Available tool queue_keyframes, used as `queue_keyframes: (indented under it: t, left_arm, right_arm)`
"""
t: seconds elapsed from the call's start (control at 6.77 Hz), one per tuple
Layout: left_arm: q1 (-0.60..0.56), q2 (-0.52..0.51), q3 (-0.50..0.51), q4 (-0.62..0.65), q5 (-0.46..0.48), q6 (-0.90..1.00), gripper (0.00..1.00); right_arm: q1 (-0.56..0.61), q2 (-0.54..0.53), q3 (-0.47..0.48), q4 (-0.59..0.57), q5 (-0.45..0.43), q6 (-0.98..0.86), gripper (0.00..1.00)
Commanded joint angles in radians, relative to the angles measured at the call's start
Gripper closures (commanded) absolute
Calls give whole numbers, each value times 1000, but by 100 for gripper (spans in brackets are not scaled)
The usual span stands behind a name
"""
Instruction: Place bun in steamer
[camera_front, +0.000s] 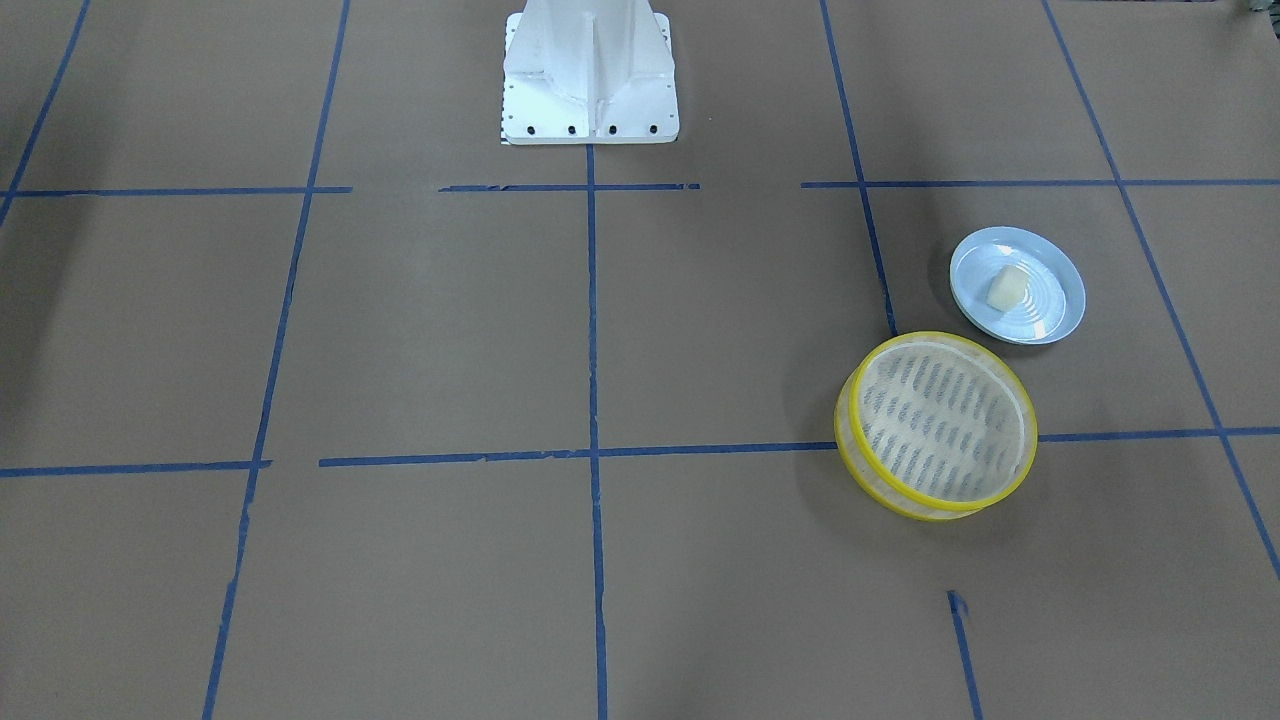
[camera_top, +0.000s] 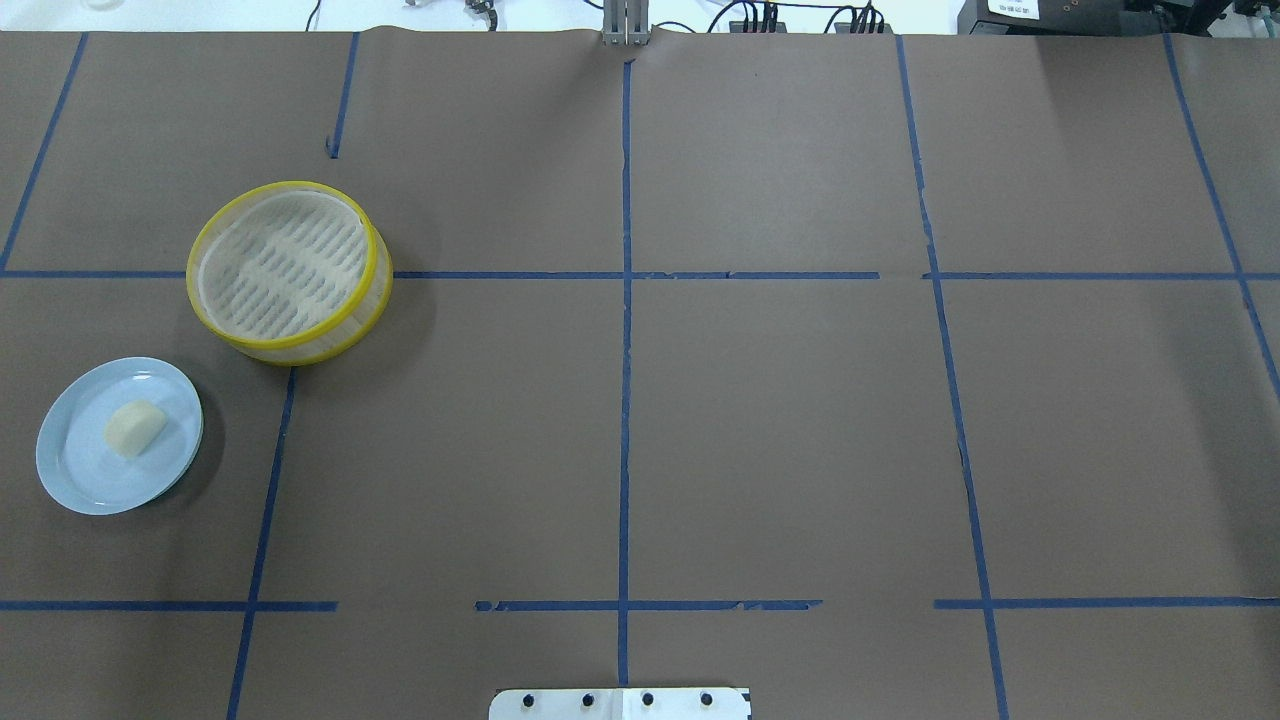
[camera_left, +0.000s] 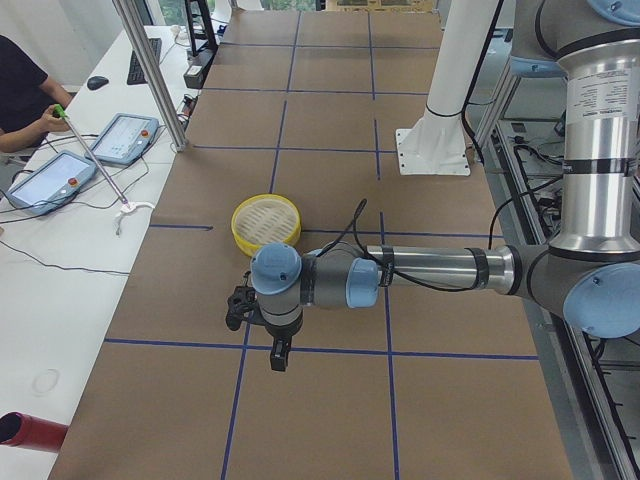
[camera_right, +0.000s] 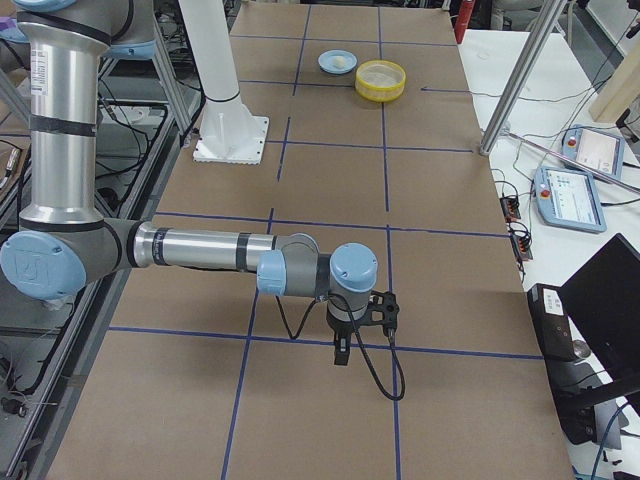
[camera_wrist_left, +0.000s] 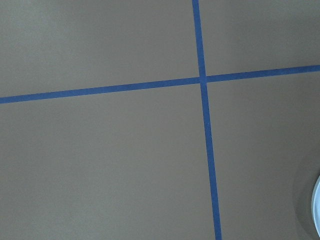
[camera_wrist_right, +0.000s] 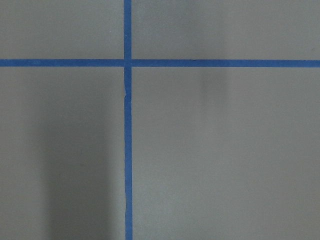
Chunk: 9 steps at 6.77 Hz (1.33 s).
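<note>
I see the small cream-white soft bun (camera_top: 136, 429) lying on the pale blue round plate (camera_top: 70, 480), on my left side of the brown paper-covered table (camera_top: 780, 420). The round shallow steamer basket with yellow rims (camera_top: 285, 265) stands just beside the plate, farther from the robot base, and there is nothing in it. The left gripper (camera_left: 279, 352) hangs over the paper, pointing down, apart from the steamer. The right gripper (camera_right: 341, 350) hangs over the other end of the table. For both claws I cannot tell whether the fingers are apart or together.
</note>
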Motion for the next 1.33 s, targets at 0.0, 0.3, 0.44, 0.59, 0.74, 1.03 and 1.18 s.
queue_keyframes:
  t: [0.0,0.3,0.44,0.59,0.74,1.03,1.18]
  left_arm:
    - [1,-3,-13,-5,-3,5,0]
    - [3,-21,-39,-9,-3,2,0]
    - [20,-73,-48,0,11,-6,0]
    - [50,-95,-53,1,-3,-9,0]
    - [51,-101,-83,-2,-5,-61,0]
    - [137,-117,-131,-26,-29,-379,0]
    - [237,-118,-166,-32,-22,-522,0]
  right_arm:
    - [0,1,-1,0,0,0,0]
    - [0,0,1,0,0,0,0]
    - [0,0,1,0,0,0,0]
    - [0,0,1,0,0,0,0]
    - [0,0,-1,0,0,0,0]
    - [0,0,1,0,0,0,0]
    - [0,0,-1,0,0,0,0]
